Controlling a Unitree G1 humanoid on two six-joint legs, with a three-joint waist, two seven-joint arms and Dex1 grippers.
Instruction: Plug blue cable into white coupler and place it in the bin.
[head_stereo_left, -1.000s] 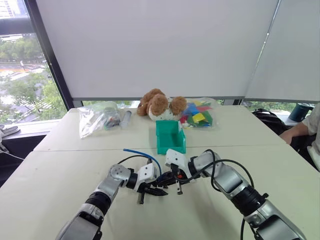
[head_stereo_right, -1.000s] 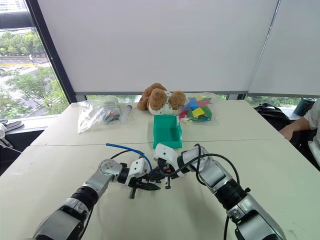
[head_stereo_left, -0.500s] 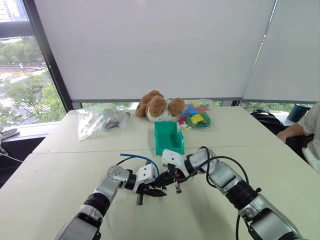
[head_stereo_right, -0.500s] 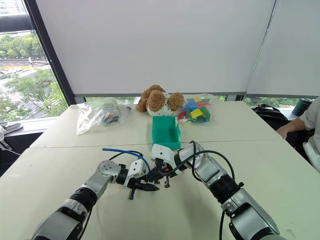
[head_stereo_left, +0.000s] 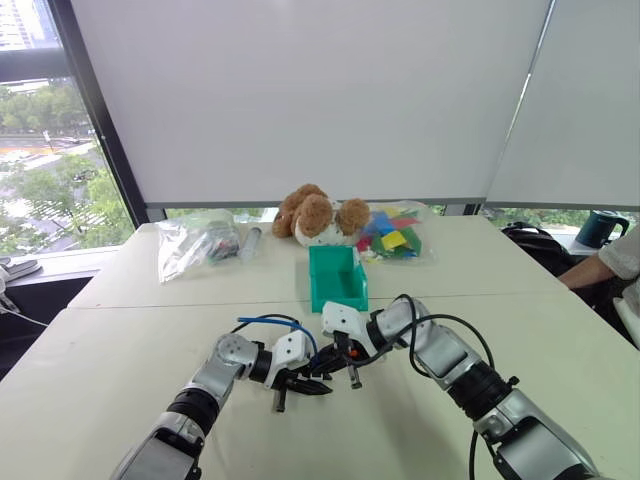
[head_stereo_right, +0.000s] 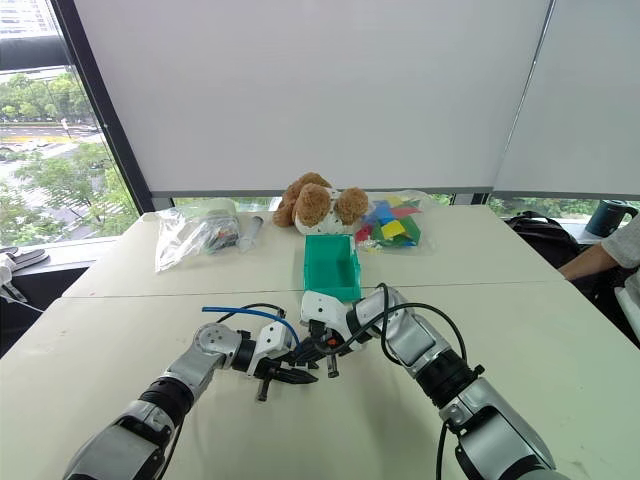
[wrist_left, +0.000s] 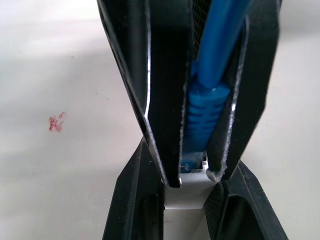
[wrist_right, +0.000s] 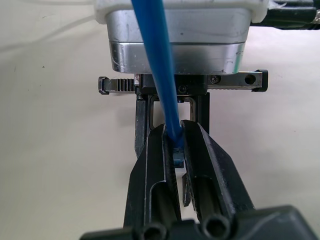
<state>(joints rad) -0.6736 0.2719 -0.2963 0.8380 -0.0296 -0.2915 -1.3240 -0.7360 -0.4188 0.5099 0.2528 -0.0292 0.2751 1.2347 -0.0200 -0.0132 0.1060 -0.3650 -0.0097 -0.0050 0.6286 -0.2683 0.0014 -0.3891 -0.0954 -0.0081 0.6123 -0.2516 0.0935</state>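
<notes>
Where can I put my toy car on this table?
Bare table lies left of the left arm and right of the right arm. It's crowded along the back, with the clear bag, teddy and block bag, and mid-table, where left gripper and right gripper meet before the bin.

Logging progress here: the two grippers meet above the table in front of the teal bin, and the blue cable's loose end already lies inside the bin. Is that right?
Not quite. The left eye view shows the loose end of the blue cable arcing in the air outside the bin, nearer the robot. The rest holds.
</notes>
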